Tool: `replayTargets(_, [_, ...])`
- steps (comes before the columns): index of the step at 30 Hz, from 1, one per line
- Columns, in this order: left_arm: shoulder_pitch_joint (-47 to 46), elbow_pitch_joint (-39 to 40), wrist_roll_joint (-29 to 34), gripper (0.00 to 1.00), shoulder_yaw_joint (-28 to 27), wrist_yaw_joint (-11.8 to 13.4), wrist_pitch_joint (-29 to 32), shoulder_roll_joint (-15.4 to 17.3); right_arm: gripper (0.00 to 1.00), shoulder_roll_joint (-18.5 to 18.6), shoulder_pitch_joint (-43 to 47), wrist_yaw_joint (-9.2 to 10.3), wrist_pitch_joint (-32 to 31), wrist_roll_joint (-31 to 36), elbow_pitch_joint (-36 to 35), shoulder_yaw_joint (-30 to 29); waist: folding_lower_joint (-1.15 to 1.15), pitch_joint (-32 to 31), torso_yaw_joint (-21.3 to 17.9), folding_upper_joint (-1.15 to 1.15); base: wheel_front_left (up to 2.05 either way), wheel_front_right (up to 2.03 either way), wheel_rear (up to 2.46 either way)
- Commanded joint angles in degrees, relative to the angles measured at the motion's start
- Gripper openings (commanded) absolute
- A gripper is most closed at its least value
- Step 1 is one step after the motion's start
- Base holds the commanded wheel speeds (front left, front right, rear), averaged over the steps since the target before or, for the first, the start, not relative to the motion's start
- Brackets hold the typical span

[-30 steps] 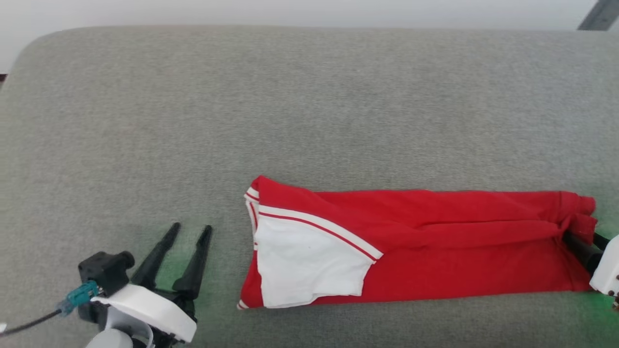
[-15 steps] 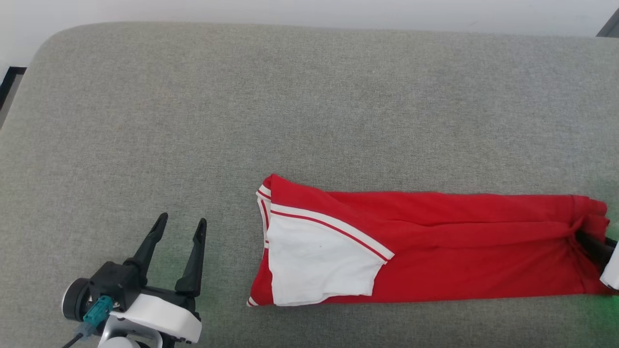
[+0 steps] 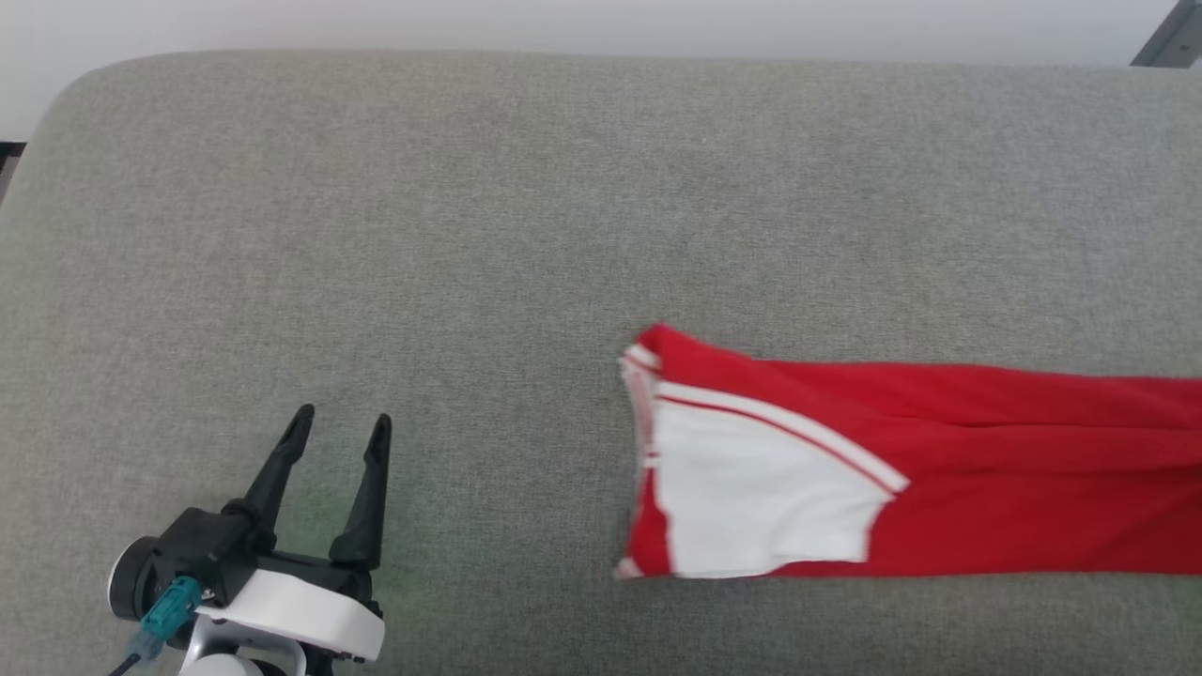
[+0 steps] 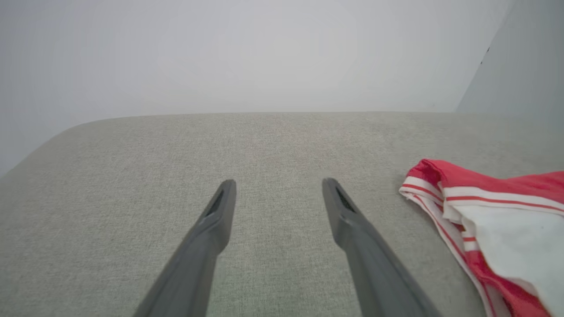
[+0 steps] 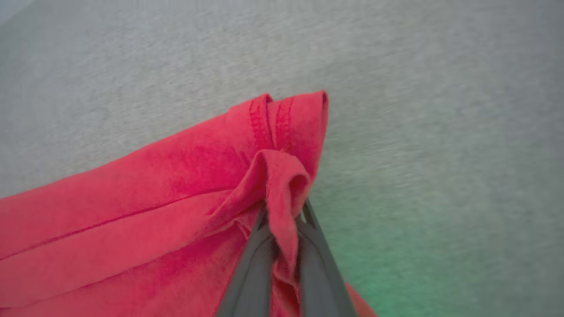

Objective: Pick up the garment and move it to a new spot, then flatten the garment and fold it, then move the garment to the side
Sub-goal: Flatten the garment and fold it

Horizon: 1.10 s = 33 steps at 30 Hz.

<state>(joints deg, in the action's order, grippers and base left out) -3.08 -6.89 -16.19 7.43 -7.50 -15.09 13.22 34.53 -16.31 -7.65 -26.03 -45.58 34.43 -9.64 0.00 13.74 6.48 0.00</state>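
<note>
Asking: how far along are we getting with the garment (image 3: 939, 479)?

Answering: We are judging the early steps done. It is lying flat on the grey cushion (image 3: 470, 235) as a long narrow band, red layers lapping one another, so the flattening and folding are looking finished or nearly so. We are reckoning ourselves on the last step, moving it to the side. Whether another fold is wanted, we are not able to say.

Asking: What are we gripping it with?

Answering: We are pinching it with the right gripper (image 5: 285, 211). In the right wrist view its two fingers are pressing together on a bunched tuck of the red hemmed end. The left gripper (image 3: 341, 416) is carrying nothing, fingers spread, at the near left over bare cushion and well apart from the cloth.

Asking: Where is it lying, and which way is it pointing?

Answering: It is occupying the near right of the cushion and running off the right edge of the head view. Its long axis is running left to right, roughly parallel with the cushion's far edge. The end with the white panel and double white stripes is pointing left, toward our empty gripper. The plain red hem is pointing right, where we are holding it.
</note>
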Motion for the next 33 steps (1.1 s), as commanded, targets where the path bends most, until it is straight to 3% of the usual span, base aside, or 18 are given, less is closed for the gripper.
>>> replayTargets(1, [0.5, 0.3, -0.5, 1.0, -0.1, 0.1, -0.1, 0.3, 0.0, 1.5, 0.4, 0.3, 0.5, 0.8, 0.6, -1.6, 0.0, 0.0, -0.4, 0.0, 0.0, 0.0, 0.0])
replayTargets(7, [0.7, 0.1, 0.3, 1.0, 0.5, 0.1, -0.1, 0.7, 0.0, 5.8, 0.3, 0.29, 1.0, 3.2, 3.2, -8.8, 0.0, -0.4, -1.1, 0.0, 0.0, 0.0, 0.0])
replayTargets(14, [1.0, -0.1, 0.5, 1.0, -0.1, 0.1, -0.1, 0.5, 0.0, 5.1, 2.1, 0.21, -1.7, 1.9, -1.3, -9.8, 0.0, -1.3, -1.5, 0.0, 0.0, 0.0, 0.0])
replayTargets(23, [1.3, 0.4, 0.5, 1.0, 0.9, 0.1, -0.1, 0.5, 0.0, 0.5, 6.9, 0.18, -9.5, 0.9, -22.2, 0.0, 0.0, -2.0, -1.7, 0.0, 0.0, 0.0, 0.0])
replayTargets(28, [1.4, 0.2, 0.1, 1.0, 1.2, 0.1, -0.1, 0.6, 0.0, -2.5, 7.2, 0.18, -14.5, 2.2, -36.0, 8.7, 0.0, -2.1, -1.3, 0.0, 0.0, 0.0, 0.0])
replayTargets(33, [0.2, -0.3, -0.3, 1.0, 1.8, 0.1, -0.1, 0.4, 0.0, -6.4, 3.4, 0.18, -18.5, 4.1, -43.6, 19.4, 0.0, -1.5, -0.5, 0.0, 0.0, 0.0, 0.0])
